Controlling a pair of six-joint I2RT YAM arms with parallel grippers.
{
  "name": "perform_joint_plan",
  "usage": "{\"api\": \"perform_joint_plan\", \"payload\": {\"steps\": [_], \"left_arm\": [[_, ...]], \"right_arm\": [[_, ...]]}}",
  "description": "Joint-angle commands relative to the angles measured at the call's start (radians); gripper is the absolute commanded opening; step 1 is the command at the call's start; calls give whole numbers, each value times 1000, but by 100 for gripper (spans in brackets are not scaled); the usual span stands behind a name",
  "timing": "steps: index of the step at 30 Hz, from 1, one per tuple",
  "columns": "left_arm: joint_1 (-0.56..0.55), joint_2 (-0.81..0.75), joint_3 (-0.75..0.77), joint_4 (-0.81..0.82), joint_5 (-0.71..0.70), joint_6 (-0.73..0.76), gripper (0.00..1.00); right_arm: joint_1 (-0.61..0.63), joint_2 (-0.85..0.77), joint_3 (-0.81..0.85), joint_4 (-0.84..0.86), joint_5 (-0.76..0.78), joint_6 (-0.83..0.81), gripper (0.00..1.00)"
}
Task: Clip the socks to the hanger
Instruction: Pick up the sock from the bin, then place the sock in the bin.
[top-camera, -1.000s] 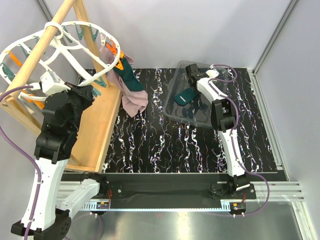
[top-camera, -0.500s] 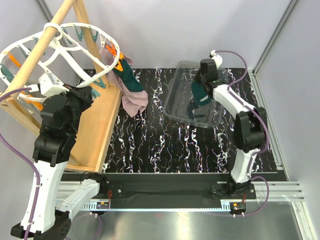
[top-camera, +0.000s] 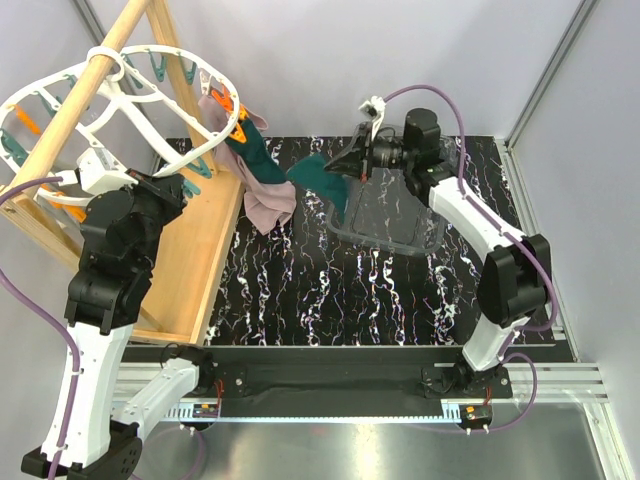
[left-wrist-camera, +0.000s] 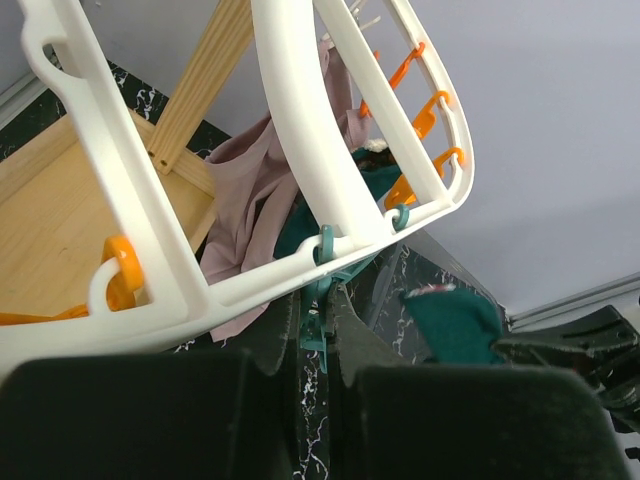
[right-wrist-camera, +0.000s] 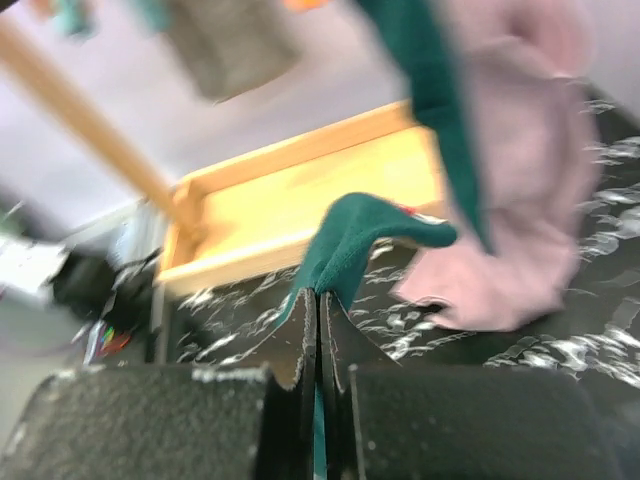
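The white hanger (top-camera: 150, 100) hangs on a wooden pole at the far left. One teal sock (top-camera: 255, 150) hangs clipped to its right rim, next to a mauve cloth (top-camera: 270, 205). My left gripper (top-camera: 188, 185) is at the hanger's near rim (left-wrist-camera: 300, 262), shut on a teal peg (left-wrist-camera: 320, 325). My right gripper (top-camera: 347, 165) is raised in mid-air, shut on the second teal sock (top-camera: 318, 175), which has a bit of red and white at its tip (right-wrist-camera: 375, 235). That sock hangs just right of the clipped sock (right-wrist-camera: 430, 100). It also shows in the left wrist view (left-wrist-camera: 450, 325).
A clear plastic bin (top-camera: 395, 225) sits tilted on the black marbled table (top-camera: 330, 290), below my right arm. A wooden tray base (top-camera: 205, 250) and slanted wooden pole (top-camera: 80, 90) carry the hanger. Orange pegs (left-wrist-camera: 420, 105) dangle along the rim.
My right gripper has lifted the sock out of the clear bin and swung it left and up toward the hanger. My left arm has stayed at the rim.
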Motion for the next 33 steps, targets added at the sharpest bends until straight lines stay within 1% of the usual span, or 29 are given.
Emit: {"api": "perform_joint_plan", "payload": {"steps": [1,2,3,4,5,7,8,10,12,16,18,19,20,21,22,24,26,27,28,30,33], "left_arm": [[-3,-5,-8,-44,52,-12,0],[-3,-5,-8,-44,52,-12,0],[-3,-6,-12,-44,50,-12,0],[-5,-6,-12,-44,50,-10,0],[-3,-6,-10,-43,50,-7,0],[-5,-6,-5,-47,49,-3,0],[-3,-6,-2,-47,49,-1,0],[-3,-9,1,-50,46,2,0],[-3,-9,4,-52,43,5,0],[-5,-8,2,-50,49,7,0],[-5,-6,4,-49,56,8,0],[-5,-2,4,-50,58,10,0],[-5,1,4,-52,59,10,0],[-5,1,4,-52,62,11,0],[-3,3,4,-52,64,13,0],[-3,3,1,-50,64,13,0],[-5,3,-4,-49,67,13,0],[-5,3,-4,-49,67,13,0],[-3,5,-5,-50,67,13,0],[-3,-3,-12,-46,66,10,0],[-3,-6,-24,-43,67,5,0]], "right_arm": [[5,-70,33,-105,-96,-123,0],[7,-65,70,-170,15,-195,0],[5,-59,88,-294,42,-236,0],[4,-38,104,-346,105,-273,0],[2,-22,130,-441,143,-342,0],[-12,36,162,-538,252,-389,0],[-28,59,187,-575,249,-410,0],[-84,129,207,-649,231,-412,0],[-119,185,260,-730,257,-409,0],[-151,330,349,-828,370,-390,0],[-162,375,372,-891,421,-381,0],[-173,413,392,-908,491,-364,0],[-179,430,403,-939,542,-349,4],[-183,444,414,-951,605,-334,12],[-187,460,435,-968,704,-324,19],[-188,432,426,-955,774,-312,42],[-187,391,380,-898,753,-312,47],[-185,345,362,-870,745,-304,48],[-185,328,331,-847,734,-300,52],[-167,282,307,-794,711,-317,53],[-121,291,291,-767,665,-370,56]]}}
